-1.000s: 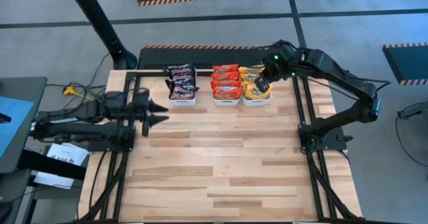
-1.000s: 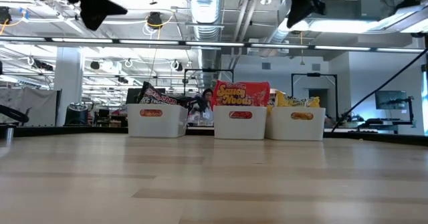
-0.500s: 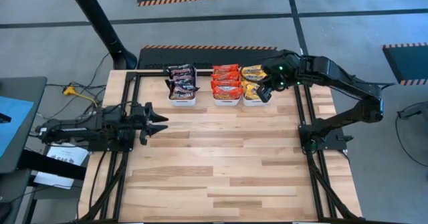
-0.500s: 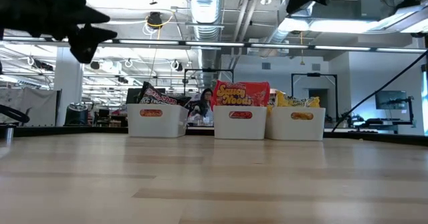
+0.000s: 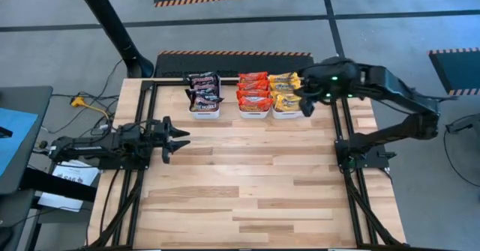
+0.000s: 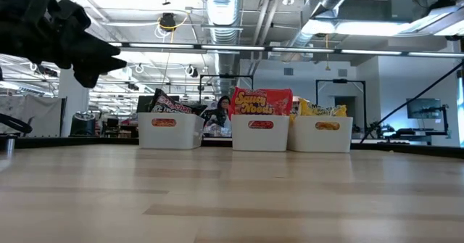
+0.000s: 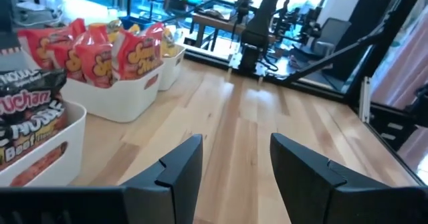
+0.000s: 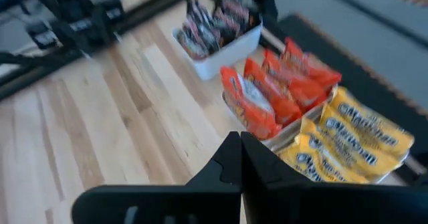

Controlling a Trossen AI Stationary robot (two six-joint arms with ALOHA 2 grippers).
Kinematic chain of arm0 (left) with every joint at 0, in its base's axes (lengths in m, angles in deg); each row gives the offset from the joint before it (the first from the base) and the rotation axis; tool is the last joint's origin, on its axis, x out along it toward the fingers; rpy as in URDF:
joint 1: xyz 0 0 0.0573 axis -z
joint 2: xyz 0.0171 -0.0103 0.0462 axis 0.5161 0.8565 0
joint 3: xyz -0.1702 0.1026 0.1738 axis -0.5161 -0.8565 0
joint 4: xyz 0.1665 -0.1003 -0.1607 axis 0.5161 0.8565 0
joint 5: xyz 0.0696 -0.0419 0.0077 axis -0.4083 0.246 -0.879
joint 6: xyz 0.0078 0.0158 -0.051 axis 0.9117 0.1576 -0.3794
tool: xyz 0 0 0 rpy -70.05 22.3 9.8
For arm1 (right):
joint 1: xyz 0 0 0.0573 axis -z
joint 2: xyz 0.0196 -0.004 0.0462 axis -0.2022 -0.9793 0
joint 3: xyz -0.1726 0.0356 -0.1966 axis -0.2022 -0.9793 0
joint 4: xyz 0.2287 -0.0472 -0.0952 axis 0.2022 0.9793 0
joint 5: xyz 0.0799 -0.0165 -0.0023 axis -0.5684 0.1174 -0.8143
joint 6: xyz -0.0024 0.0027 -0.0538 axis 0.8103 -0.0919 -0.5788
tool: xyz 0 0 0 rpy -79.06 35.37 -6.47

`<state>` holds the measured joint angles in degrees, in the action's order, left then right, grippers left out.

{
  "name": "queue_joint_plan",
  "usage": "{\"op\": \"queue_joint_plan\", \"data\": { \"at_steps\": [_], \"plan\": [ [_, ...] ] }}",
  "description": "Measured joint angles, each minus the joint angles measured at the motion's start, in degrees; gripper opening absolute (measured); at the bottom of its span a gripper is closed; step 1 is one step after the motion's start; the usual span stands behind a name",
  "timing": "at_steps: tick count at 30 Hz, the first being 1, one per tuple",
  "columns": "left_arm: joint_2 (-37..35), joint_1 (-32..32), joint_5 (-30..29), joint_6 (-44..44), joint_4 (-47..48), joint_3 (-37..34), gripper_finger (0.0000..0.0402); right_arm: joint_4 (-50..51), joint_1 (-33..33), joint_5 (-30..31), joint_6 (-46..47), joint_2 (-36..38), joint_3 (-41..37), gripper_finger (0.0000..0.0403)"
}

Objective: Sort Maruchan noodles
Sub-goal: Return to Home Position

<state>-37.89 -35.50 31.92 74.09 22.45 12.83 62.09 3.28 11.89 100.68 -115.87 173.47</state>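
Jaws: left gripper (image 7: 235, 142) is spread apart, right gripper (image 8: 239, 140) is pinched shut, nothing held bc noodles (image 5: 253, 92) are already sorted into bins (image 6: 169, 132) by color, imo.

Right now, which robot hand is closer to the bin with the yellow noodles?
The right. The right gripper hangs at that white bin's right edge, next to the yellow noodles. The left gripper is far off near the table's left edge.
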Motion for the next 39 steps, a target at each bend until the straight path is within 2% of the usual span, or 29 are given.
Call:
{"op": "queue_joint_plan", "data": {
  "at_steps": [3,7,10,15,18,22,27,30,37,39],
  "plan": [
    [0.52,-0.07,-0.21,-1.22,0.04,-0.02,0.0164,-1.00,-0.07,2.91,-1.66,3.69,0.00,0.0012],
    [1.77,-0.07,-0.32,-4.39,0.06,-0.02,0.0164,-2.61,-1.81,10.36,-3.54,10.63,-2.14,0.0012],
    [3.13,-0.07,0.09,-4.51,0.18,-0.04,0.0164,-7.74,-3.50,12.06,-3.95,17.95,-8.41,0.0012],
    [4.79,-0.07,0.11,-3.71,0.12,-0.04,0.0164,-17.47,-5.81,12.18,-1.26,30.53,-23.75,0.0012],
    [5.14,-0.09,0.09,-2.81,0.15,-0.07,0.0164,-21.23,-6.95,12.11,-1.13,36.99,-32.71,0.0012],
    [5.36,-0.09,-0.50,2.67,0.07,-0.08,0.0164,-24.31,-8.48,11.13,-1.04,43.83,-42.76,0.0012],
    [5.34,-0.09,-0.82,3.66,0.06,-0.09,0.0164,-31.69,-10.42,3.75,-0.89,51.24,-54.06,0.0012],
    [5.34,-0.09,-1.29,2.90,-0.04,-0.09,0.0164,-35.90,-11.51,1.41,-0.90,55.67,-60.75,0.0012],
    [5.34,-0.09,-1.37,3.96,-0.07,-0.11,0.0164,-45.93,-13.83,-0.32,-0.21,66.85,-72.54,0.0012],
    [5.34,-0.09,-1.38,3.94,-0.11,-0.13,0.0164,-49.00,-14.21,-0.37,0.42,67.47,-74.61,0.0012]
  ]
}}
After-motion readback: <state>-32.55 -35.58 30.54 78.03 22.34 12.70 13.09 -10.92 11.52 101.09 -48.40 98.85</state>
